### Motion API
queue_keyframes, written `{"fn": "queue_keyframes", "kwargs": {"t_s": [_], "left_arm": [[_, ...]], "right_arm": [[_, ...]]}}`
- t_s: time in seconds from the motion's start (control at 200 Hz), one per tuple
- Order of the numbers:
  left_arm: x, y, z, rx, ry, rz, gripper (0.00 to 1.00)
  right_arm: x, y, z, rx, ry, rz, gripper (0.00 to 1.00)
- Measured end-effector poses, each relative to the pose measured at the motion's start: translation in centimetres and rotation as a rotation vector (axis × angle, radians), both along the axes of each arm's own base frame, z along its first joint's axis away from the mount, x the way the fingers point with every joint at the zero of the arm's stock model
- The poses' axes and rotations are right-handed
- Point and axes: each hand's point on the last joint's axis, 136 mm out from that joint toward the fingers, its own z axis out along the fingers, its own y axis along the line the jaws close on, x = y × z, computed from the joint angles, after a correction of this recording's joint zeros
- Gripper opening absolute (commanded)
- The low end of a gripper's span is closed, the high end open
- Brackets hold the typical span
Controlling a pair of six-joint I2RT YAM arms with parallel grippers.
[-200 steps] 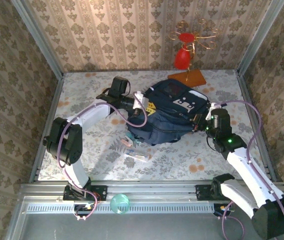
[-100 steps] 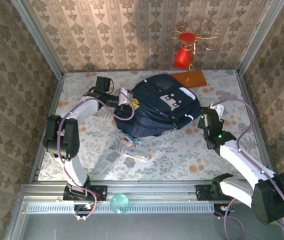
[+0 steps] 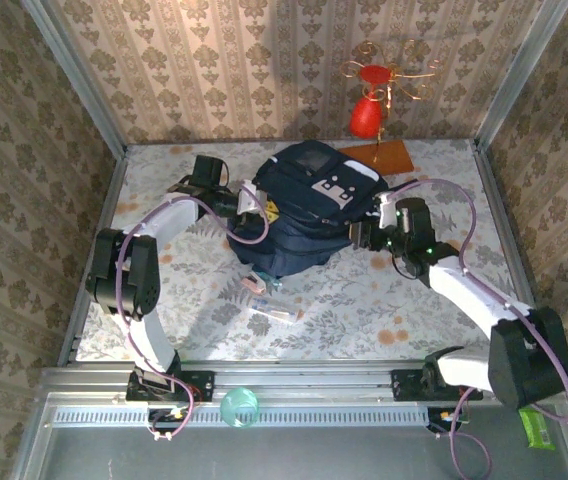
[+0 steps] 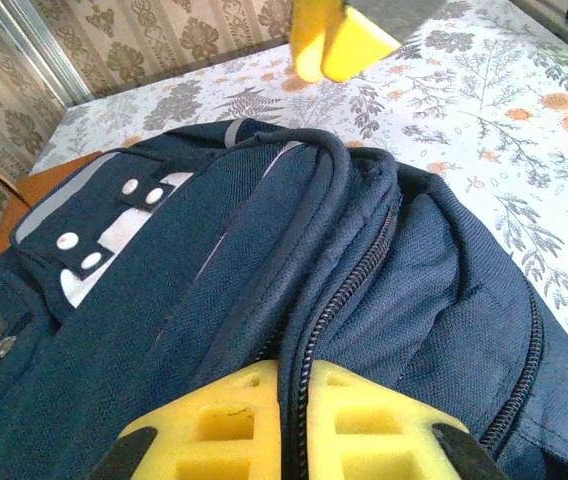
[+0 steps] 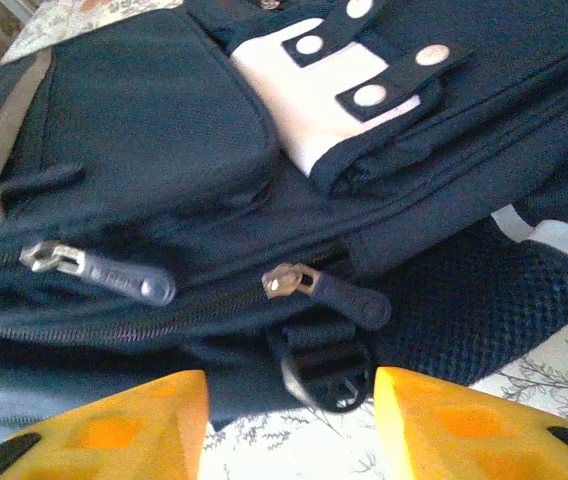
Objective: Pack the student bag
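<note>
Checking from my station, I find the student bag point(image 3: 309, 210) on the far middle of the desk point(image 3: 364, 310), between both claws. My left claw point(image 4: 294, 425) is pressed together, pinching its left edge. My right claw point(image 5: 289, 420) stands spread, the bag's zipped side close ahead.

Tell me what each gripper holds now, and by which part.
The left gripper is shut on the student bag, pinching fabric along a zipper seam. The right gripper stands open near a zipper pull and holds nothing.
</note>
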Motion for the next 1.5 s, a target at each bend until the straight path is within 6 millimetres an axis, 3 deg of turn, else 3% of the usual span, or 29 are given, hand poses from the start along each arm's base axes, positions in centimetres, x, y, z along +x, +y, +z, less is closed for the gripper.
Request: {"fn": "queue_keyframes", "kwargs": {"t_s": [0.195, 0.29, 0.475, 0.56, 0.645, 0.725, 0.815, 0.95, 1.105, 1.305, 1.5], "left_arm": [[0.3, 2.1, -0.5, 0.001, 0.046, 0.07, 0.63], [0.6, 3.9, -0.7, -0.001, 0.075, 0.162, 0.69], [2.3, 5.5, 0.0, -0.008, 0.134, 0.435, 0.71], [3.3, 6.8, 0.6, -0.035, 0.212, 0.625, 0.7], [3.7, 8.2, 0.6, -0.073, 0.325, 0.824, 0.66], [2.8, 8.8, -0.5, -0.099, 0.476, 0.965, 0.62], [1.5, 8.4, -2.8, -0.102, 0.656, 1.061, 0.59], [0.8, 7.5, -5.5, -0.091, 0.852, 1.134, 0.56], [2.6, 7.2, -7.7, -0.084, 0.971, 1.194, 0.55], [7.0, 8.5, -7.3, -0.13, 0.993, 1.256, 0.56], [8.7, 10.0, -7.5, -0.139, 0.998, 1.299, 0.58]], "right_arm": [[2.1, -4.1, -1.4, 0.012, 0.069, -0.227, 0.59], [4.1, -6.3, -2.1, 0.006, 0.105, -0.367, 0.68], [6.2, -8.0, -5.2, -0.003, 0.194, -0.495, 0.69], [6.6, -8.1, -6.4, 0.001, 0.229, -0.512, 0.55], [6.9, -7.6, -7.2, 0.039, 0.254, -0.506, 0.33], [7.1, -6.8, -7.2, 0.083, 0.261, -0.48, 0.18], [7.2, -6.2, -6.8, 0.135, 0.25, -0.473, 0.11], [5.8, -5.6, -6.0, 0.187, 0.224, -0.466, 0.11], [3.8, -3.5, -3.7, 0.243, 0.171, -0.424, 0.08], [1.5, -0.9, -1.5, 0.301, 0.126, -0.368, 0.1], [-1.9, 1.2, -2.9, 0.301, 0.155, -0.317, 0.18]]}}
